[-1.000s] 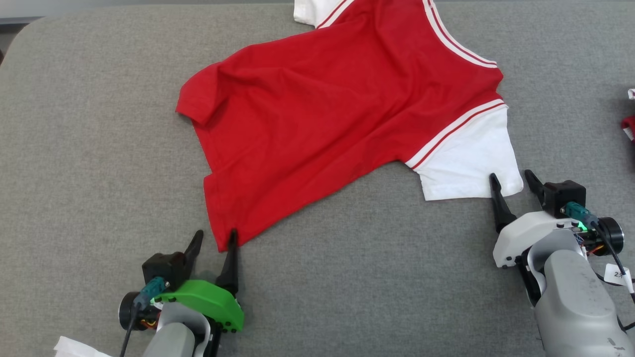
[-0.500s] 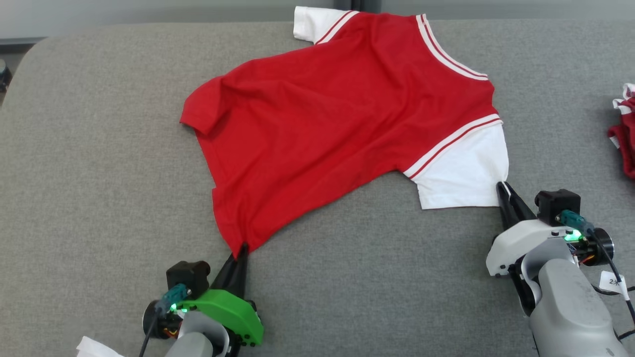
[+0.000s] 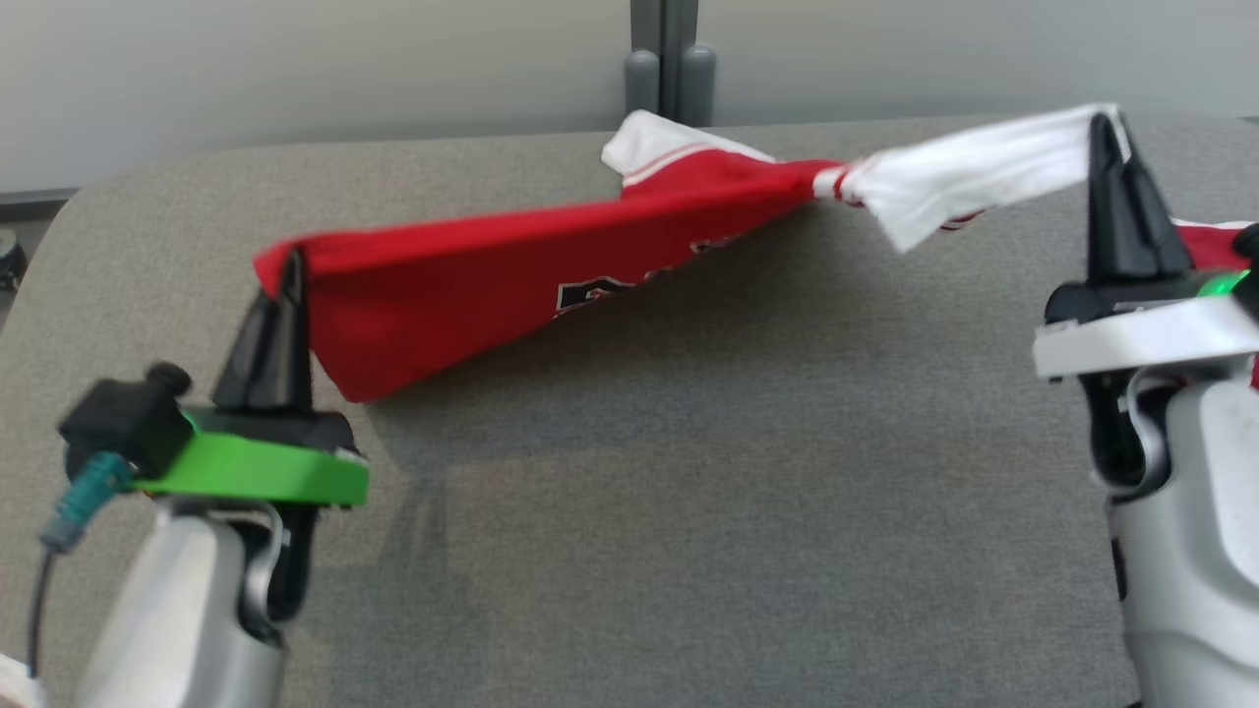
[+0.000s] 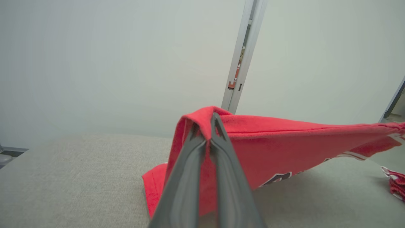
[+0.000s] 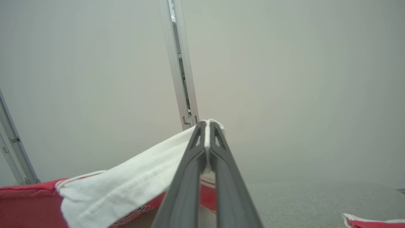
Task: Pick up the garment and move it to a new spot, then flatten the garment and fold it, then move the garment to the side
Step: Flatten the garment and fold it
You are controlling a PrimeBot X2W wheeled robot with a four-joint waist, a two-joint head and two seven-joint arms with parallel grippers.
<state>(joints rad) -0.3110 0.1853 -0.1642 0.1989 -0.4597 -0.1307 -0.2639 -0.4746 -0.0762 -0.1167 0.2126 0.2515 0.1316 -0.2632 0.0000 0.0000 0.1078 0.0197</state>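
Observation:
The garment point(image 3: 472, 285) is a red shirt with white striped sleeves, lifted off the grey table and stretched between both arms. My left gripper point(image 3: 291, 261) is shut on its red hem corner; the left wrist view shows red cloth point(image 4: 278, 145) folded over the gripper point(image 4: 206, 122). My right gripper point(image 3: 1107, 126) is shut on the end of the white sleeve point(image 3: 974, 172), and in the right wrist view that white sleeve point(image 5: 126, 186) is pinched at the gripper point(image 5: 207, 126). The far sleeve point(image 3: 644, 147) still touches the table. Dark lettering shows on the hanging underside.
The grey padded table point(image 3: 689, 492) spreads under both arms. Another red and white cloth point(image 3: 1215, 241) lies at the right edge behind my right gripper, also seen as a cloth point(image 4: 395, 183) in the left wrist view. A grey post point(image 3: 669, 59) and a pale wall stand behind the table.
Both grippers went from open to shut on the shirt's corners, then rose with it, lifting the flat shirt into a hanging stretch. The head camera has tilted up.

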